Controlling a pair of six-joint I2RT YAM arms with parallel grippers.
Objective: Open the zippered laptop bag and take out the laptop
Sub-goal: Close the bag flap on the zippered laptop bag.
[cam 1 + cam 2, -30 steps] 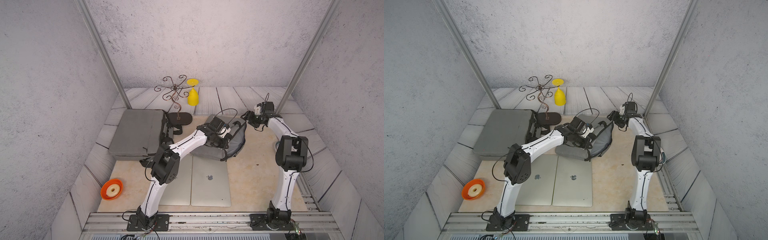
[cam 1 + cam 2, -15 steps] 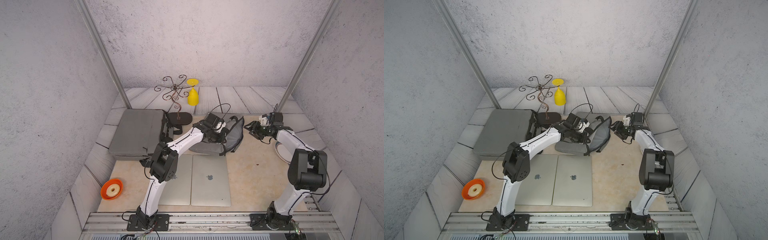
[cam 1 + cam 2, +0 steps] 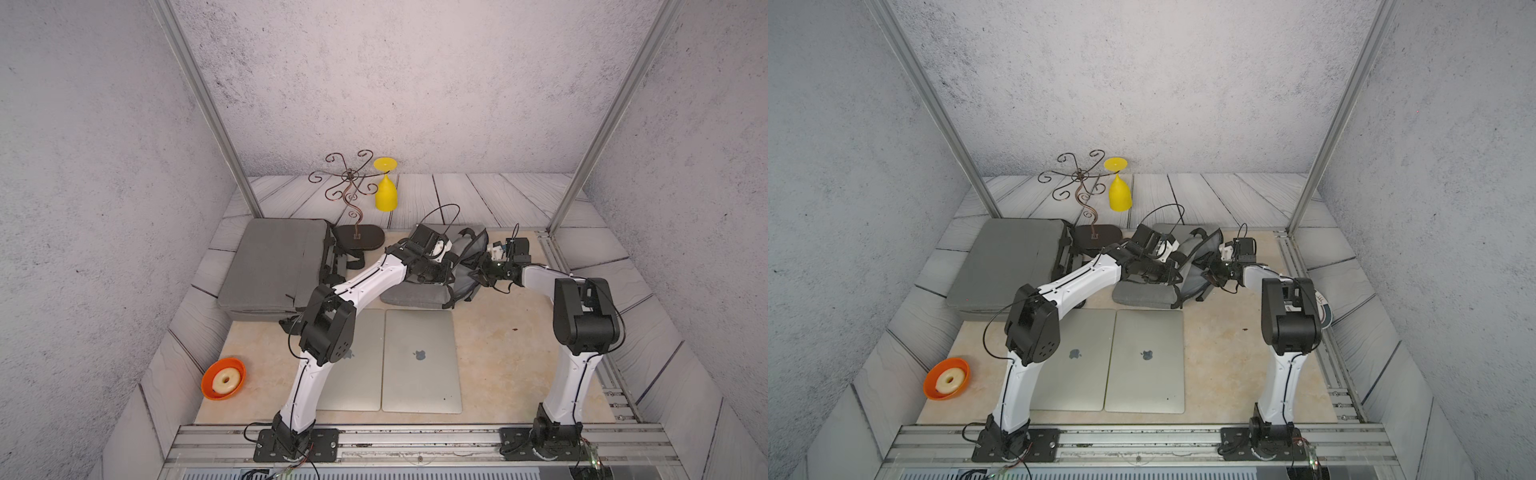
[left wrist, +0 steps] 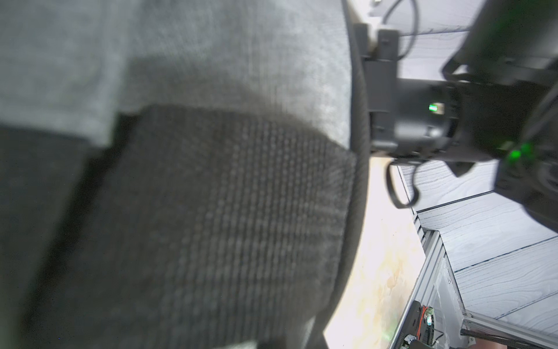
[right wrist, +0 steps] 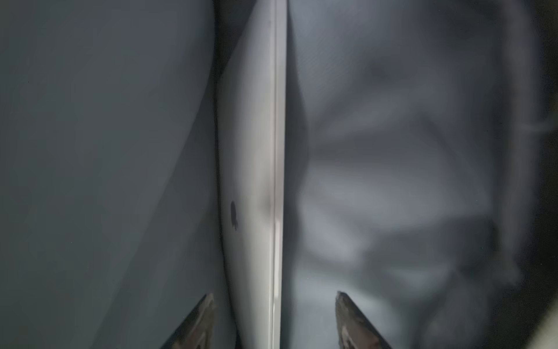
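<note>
The small grey laptop bag [image 3: 411, 295] [image 3: 1142, 296] lies mid-table with its right end gaping open. My left gripper [image 3: 452, 268] [image 3: 1177, 270] is shut on the bag's upper panel and holds it raised. In the left wrist view the bag's fabric [image 4: 211, 60] fills most of the picture, and the fingers don't show. My right gripper [image 3: 478, 272] [image 3: 1210, 272] reaches into the open mouth. In the right wrist view it [image 5: 274, 297] is open, with one fingertip on either side of the silver laptop's [image 5: 253, 151] edge and clear space to each.
Two silver laptops [image 3: 419, 361] [image 3: 357, 374] lie side by side in front of the bag. A bigger grey bag [image 3: 274, 266] lies at the left. Behind stand a curly metal stand [image 3: 351, 191] and an upturned yellow glass [image 3: 385, 195]. An orange bowl [image 3: 223, 378] sits at the front left.
My right arm swung from behind the bag round to its open mouth, and its jaws narrowed a little. The left gripper kept its hold and shifted slightly with the raised panel.
</note>
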